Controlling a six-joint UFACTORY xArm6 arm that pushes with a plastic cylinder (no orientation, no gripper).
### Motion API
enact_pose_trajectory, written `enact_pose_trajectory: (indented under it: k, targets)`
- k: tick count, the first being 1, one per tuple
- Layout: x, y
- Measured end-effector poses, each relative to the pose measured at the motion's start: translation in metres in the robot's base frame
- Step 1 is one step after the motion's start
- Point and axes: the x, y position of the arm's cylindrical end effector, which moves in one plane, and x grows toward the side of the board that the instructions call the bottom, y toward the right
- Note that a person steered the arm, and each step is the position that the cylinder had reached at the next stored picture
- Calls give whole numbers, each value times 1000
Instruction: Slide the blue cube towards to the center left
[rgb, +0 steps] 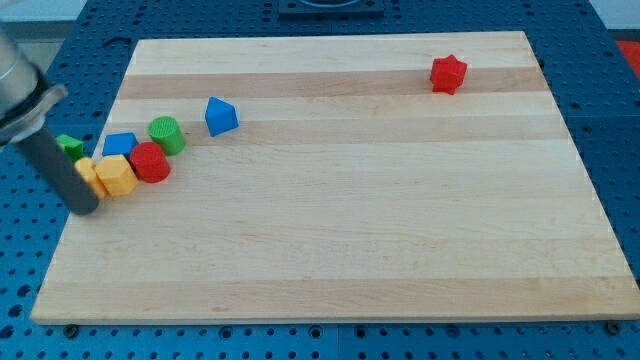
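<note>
Eight small blocks sit on the wooden board (330, 230). Six of them huddle at the far left. The blue cube (121, 145) is in that huddle, near the left edge and a bit toward the far side. It is squat and bright blue, with its flat top facing up and its sides running nearly along the board's edges. It has no clear long side (it looks about as wide as it is deep). The red round block (151, 162) touches it at the near right, and the orange block (116, 175) sits just in front of it. The green round block (166, 134) is just to its right. A yellow block (88, 172) and a small green block (70, 146) are at the very edge. A blue wedge-like block (220, 116) stands a little apart to the right. A red star block (448, 74) is far away at the far right.

My tip (86, 208) rests at the left edge, touching the yellow block, near and left of the blue cube. It is only a rod, so it holds nothing. No writing shows anywhere.
</note>
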Motion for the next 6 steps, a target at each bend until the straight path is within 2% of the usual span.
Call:
enact_pose_trajectory:
  k: [2, 3, 4, 5, 6]
  targets:
    - [-87, 73]
    - [-124, 59]
    - [-111, 5]
    - [-61, 0]
    - [-36, 19]
